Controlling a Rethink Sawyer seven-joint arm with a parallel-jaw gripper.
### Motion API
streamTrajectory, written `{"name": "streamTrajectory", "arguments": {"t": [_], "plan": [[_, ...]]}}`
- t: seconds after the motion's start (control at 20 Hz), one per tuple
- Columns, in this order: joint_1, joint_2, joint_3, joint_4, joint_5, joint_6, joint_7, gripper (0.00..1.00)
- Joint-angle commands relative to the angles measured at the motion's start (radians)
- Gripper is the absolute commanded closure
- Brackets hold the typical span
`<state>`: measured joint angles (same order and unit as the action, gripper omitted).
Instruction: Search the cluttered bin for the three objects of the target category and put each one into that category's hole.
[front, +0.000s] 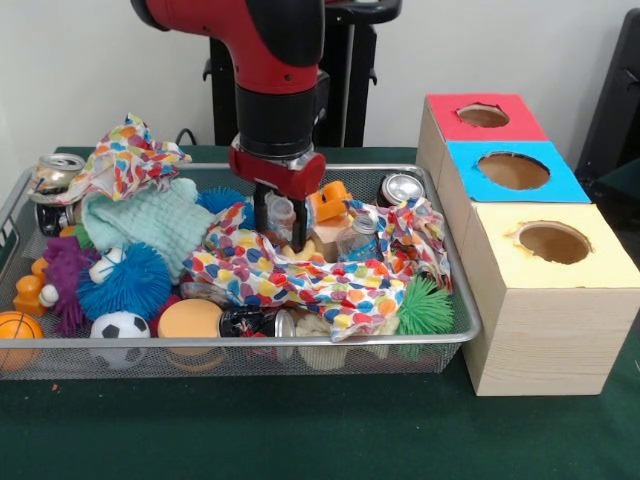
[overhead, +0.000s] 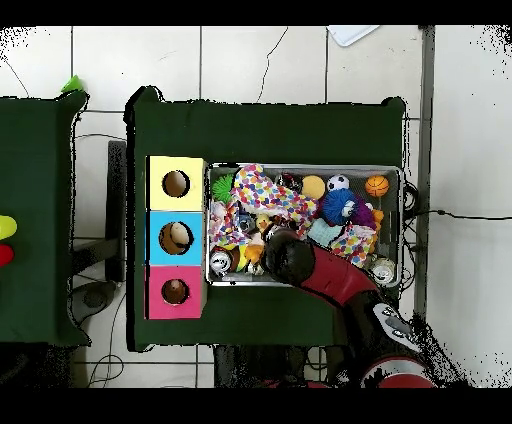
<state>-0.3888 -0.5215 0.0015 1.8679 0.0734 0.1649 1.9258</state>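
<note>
Just under the tool (front: 283, 240), in the middle of the wide silver wire-mesh bin (front: 240, 343): a small yellow plush toy (front: 292, 252), mostly buried in clutter, only a scrap showing. Cannot tell any other plush animal apart for certain.

Tool low in the bin on the red and black arm (front: 275, 60), down among the clutter. It is open; cannot tell whether it has hold of anything.

Spread under and in front of the tool, blocking sight of much below: a crumpled white cloth with many-coloured spots (front: 300, 275). Touching the tool on the boxes' side: an orange plastic piece (front: 333, 200), then a clear plastic bottle (front: 358, 240) and a silver drink can (front: 402, 188). Near the front rim on that side: a green spiky rubber ball (front: 425, 305).

On the tool's other side: a mint green knitted cloth (front: 150, 225), a blue spiky rubber ball (front: 125, 283), a purple spiky toy (front: 65, 275), a small black-and-white football (front: 120, 325), a smooth orange ball (front: 190, 320), a small orange basketball (front: 18, 328), a second spotted cloth (front: 125, 155) and a dented can (front: 55, 172) in the far corner.

Beside the bin, well apart from the tool, on the green bench (front: 300, 430): a row of three pale wooden boxes. Farthest back, the round hole with red surround (front: 483, 116); next, the blue-surround hole (front: 513, 170); nearest the camera, the yellow-surround hole (front: 553, 242).
</note>
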Motion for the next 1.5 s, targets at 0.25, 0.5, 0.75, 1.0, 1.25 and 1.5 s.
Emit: {"name": "streamTrajectory", "arguments": {"t": [0.25,0.5,0.75,1.0,1.25,1.5], "plan": [[0.011,0.079,0.087,0.065,0.063,-0.1,0.221,0.0],[-0.01,0.073,0.107,0.072,0.048,-0.16,0.217,0.0],[-0.039,0.08,0.141,0.079,0.037,-0.193,0.212,0.0],[-0.039,0.091,0.148,0.085,0.042,-0.206,0.22,0.0],[-0.078,0.127,0.197,0.086,0.034,-0.235,0.226,0.0],[-0.118,0.189,0.248,0.08,0.016,-0.302,0.237,0.0]]}}
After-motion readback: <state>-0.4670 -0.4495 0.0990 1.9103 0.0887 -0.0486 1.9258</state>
